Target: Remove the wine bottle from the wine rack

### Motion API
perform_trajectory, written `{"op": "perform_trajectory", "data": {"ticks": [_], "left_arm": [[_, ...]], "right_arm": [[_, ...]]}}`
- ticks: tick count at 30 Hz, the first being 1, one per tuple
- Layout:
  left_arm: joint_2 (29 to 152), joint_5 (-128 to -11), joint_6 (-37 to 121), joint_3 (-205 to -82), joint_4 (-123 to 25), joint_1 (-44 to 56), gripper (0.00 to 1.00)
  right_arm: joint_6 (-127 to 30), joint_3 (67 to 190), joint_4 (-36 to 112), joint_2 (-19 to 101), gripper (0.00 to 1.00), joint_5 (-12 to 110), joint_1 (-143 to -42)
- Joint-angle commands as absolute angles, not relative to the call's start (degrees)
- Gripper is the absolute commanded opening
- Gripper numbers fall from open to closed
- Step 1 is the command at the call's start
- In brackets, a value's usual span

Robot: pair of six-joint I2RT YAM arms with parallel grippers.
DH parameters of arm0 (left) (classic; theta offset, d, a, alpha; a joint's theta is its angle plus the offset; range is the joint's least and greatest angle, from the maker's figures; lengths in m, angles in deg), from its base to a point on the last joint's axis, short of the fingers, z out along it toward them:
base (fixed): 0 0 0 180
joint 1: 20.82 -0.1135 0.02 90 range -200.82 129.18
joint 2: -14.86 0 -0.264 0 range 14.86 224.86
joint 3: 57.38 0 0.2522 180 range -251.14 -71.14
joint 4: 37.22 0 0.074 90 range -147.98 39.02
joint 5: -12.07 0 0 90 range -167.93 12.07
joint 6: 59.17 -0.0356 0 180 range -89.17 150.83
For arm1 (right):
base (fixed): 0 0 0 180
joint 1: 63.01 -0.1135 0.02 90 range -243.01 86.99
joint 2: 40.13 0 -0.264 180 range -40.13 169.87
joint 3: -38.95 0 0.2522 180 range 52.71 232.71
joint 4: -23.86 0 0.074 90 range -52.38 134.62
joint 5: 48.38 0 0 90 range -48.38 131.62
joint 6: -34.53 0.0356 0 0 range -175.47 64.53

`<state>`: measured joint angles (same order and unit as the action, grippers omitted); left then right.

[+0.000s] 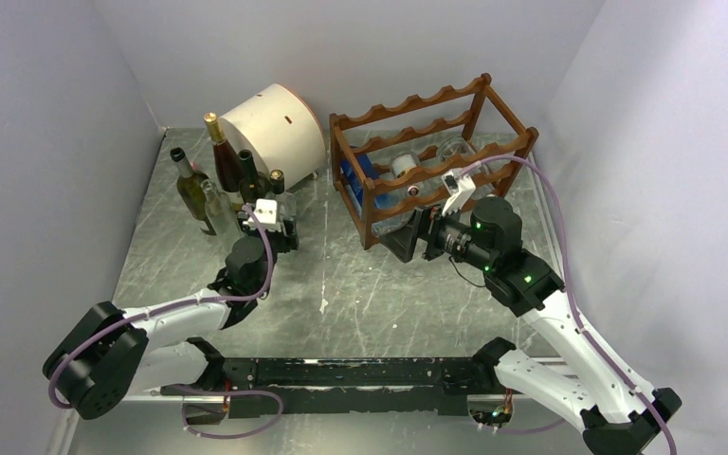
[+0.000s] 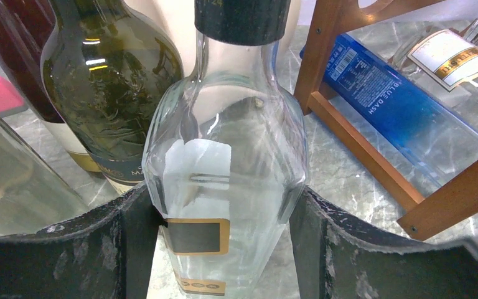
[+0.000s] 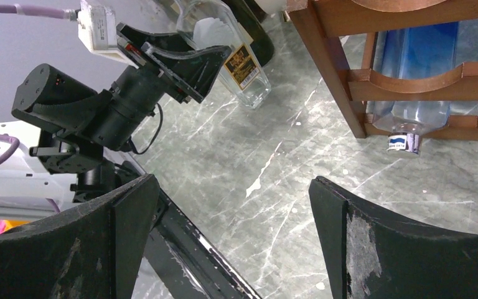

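Observation:
My left gripper [image 2: 224, 230] is shut on a clear wine bottle [image 2: 224, 156] with a black cap and gold-edged labels, both fingers pressed against its sides. The bottle stands upright on the table in the right wrist view [image 3: 244, 65], apart from the wine rack [image 1: 431, 156]. In the top view only its cap end [image 1: 278, 182] shows above the left gripper [image 1: 280, 220]. The reddish-brown rack still holds a blue bottle [image 2: 398, 106] and a clear labelled bottle [image 1: 406, 167]. My right gripper [image 3: 233, 237] is open over bare table, just in front of the rack's near left corner [image 1: 409, 237].
Several upright bottles [image 1: 213, 180] stand close to the left of the held one, among them an olive-green one [image 2: 109, 87]. A cream drum [image 1: 275, 128] lies behind them. Grey walls close the back and both sides. A black rail [image 1: 341, 374] runs along the near edge.

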<state>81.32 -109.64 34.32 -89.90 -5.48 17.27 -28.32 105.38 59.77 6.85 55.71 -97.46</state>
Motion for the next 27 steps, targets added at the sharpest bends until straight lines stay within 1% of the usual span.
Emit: {"op": "perform_trajectory", "data": {"ticks": [1,6,7,8,9,10,15,19,27], "left_arm": [[79.4,-110.6,38.7,-91.3,2.3,16.9,0.24],[77.4,-112.6,43.1,-91.4,-4.5,16.9,0.58],[76.8,-112.2,43.6,-91.9,-6.5,16.9,0.7],[76.3,-111.8,44.1,-92.3,-8.4,16.9,0.89],[75.6,-111.3,44.9,-93.0,-10.7,16.9,0.97],[74.9,-110.9,45.9,-93.5,-13.1,16.9,1.0],[68.4,-107.8,49.8,-93.9,-22.3,16.9,1.0],[62.1,-107.9,52.4,-94.6,-30.7,16.9,1.0],[52.8,-105.9,53.3,-102.6,-49.9,16.9,0.99]], "right_arm": [[-29.6,104.7,60.2,6.3,0.96,54.9,-97.3],[-29.5,104.5,60.0,6.7,0.96,55.1,-97.3],[-29.5,104.5,60.0,6.8,0.96,55.1,-97.3],[-29.4,104.5,59.9,6.9,0.96,55.1,-97.3],[-29.4,104.4,59.9,6.9,0.96,55.2,-97.3],[-29.3,104.4,59.9,7.0,0.96,55.2,-97.3],[-29.7,104.2,61.0,7.1,0.96,54.6,-97.4],[-30.6,104.3,63.7,6.9,0.96,52.5,-97.2],[-32.6,104.4,68.1,7.2,0.97,46.7,-97.2]]}}
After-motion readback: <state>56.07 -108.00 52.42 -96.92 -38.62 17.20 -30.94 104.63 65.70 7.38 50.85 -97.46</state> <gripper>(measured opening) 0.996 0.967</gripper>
